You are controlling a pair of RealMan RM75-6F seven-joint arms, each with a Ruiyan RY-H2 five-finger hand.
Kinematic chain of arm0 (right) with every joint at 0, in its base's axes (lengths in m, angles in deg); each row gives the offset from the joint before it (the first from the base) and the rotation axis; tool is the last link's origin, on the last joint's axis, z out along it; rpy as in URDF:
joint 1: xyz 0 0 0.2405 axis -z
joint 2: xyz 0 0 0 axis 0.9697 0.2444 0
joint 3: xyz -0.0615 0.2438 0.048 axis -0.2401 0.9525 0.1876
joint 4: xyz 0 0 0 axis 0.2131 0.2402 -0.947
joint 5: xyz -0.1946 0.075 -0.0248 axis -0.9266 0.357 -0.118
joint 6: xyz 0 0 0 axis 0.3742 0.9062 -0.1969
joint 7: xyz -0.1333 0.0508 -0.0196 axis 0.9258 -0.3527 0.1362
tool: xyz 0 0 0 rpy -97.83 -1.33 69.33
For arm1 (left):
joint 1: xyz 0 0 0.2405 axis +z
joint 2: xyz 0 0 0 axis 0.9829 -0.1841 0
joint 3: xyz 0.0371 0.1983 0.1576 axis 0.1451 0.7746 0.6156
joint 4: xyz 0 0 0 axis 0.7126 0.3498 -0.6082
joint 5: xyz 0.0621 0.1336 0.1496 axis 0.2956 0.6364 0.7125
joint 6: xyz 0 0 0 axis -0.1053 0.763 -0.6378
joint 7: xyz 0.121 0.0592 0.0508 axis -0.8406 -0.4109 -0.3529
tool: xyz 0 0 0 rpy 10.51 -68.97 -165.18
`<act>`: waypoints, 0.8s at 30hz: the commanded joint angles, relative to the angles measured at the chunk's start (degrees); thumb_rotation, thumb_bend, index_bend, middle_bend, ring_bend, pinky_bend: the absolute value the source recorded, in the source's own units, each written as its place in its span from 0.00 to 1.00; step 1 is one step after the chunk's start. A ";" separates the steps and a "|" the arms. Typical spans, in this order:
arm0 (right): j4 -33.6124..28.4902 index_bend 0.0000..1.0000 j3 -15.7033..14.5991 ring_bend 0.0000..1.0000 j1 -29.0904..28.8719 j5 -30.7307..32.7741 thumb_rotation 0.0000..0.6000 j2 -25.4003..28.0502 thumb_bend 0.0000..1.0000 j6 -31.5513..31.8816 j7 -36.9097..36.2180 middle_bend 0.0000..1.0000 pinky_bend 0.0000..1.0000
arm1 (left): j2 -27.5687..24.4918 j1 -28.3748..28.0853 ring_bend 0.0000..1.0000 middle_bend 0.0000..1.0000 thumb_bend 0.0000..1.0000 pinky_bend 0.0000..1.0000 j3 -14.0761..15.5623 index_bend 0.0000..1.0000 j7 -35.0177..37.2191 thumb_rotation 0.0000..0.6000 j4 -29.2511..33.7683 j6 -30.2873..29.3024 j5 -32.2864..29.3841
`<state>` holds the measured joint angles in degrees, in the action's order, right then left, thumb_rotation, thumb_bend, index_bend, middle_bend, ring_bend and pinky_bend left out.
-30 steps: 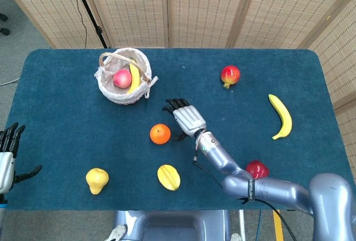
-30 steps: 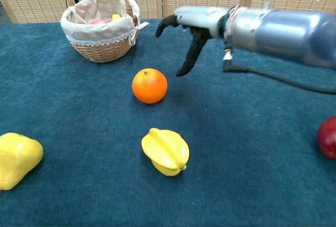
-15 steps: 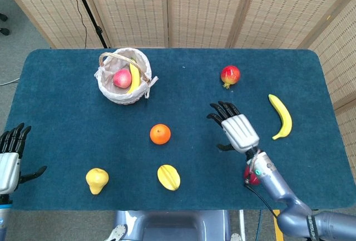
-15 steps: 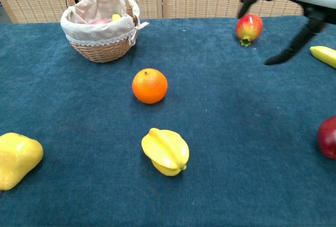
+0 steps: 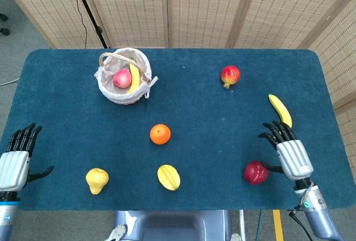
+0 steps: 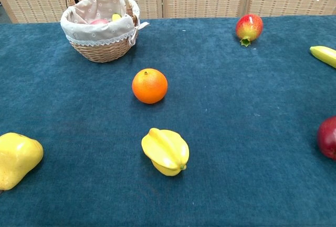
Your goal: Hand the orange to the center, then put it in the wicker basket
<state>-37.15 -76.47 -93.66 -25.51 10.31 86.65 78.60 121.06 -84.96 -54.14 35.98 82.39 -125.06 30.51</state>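
**The orange lies near the centre, somewhat closer to the right hand, on the basket side**

The orange [image 5: 160,134] is seen on the blue table [image 5: 67,107], near the middle and a little toward the robot's left. It rests alone, touched by nothing. As a round fruit it has no long axis, so the direction of approach is not fixed by its shape.

The left hand [image 5: 15,160] is found at the near left edge of the table, with the fingers apart and nothing held. The right hand [image 5: 289,152] is found at the near right side, also with the fingers spread and empty; a red apple [image 5: 256,172] lies just beside it and a banana [image 5: 281,111] just beyond its fingertips. Neither hand is shown in the chest view.

Both hands are well apart from the orange. The right hand appears slightly nearer, but the difference is small. From the left hand, the orange lies to the right and a little further in; from the right hand, to the left and a little further in.

The wicker basket [image 5: 111,93] stands beyond the orange and to the left of it, already holding an apple and a banana. It is judged that the left hand has the more direct way to carry the orange to the basket. A yellow pear [image 5: 97,180] and a starfruit [image 5: 168,177] lie on the near side, between the hands, and should be avoided.
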 commanded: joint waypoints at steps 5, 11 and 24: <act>1.64 0.31 -1.61 0.10 6.04 -3.06 1.00 0.28 0.00 6.71 -2.62 0.17 0.09 | 2.32 -4.62 0.00 0.00 0.00 0.00 -2.33 0.00 1.16 1.00 -1.42 4.80 -0.39; 1.50 0.31 -1.70 0.10 8.97 -6.31 1.00 1.16 0.00 10.63 -4.69 0.17 0.09 | 6.40 -12.56 0.00 0.00 0.00 0.00 -5.66 0.00 1.05 1.00 -0.96 12.08 -0.25; 0.61 0.32 -0.66 0.10 11.82 -9.56 1.00 2.99 0.00 13.50 -7.16 0.17 0.09 | 16.56 -22.09 0.00 0.00 0.00 0.00 -6.46 0.00 -8.60 1.00 0.71 21.77 -4.60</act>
<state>-36.51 -77.27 -82.03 -34.98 13.15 99.98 71.64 136.21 -106.00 -60.56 28.21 83.28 -104.25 26.88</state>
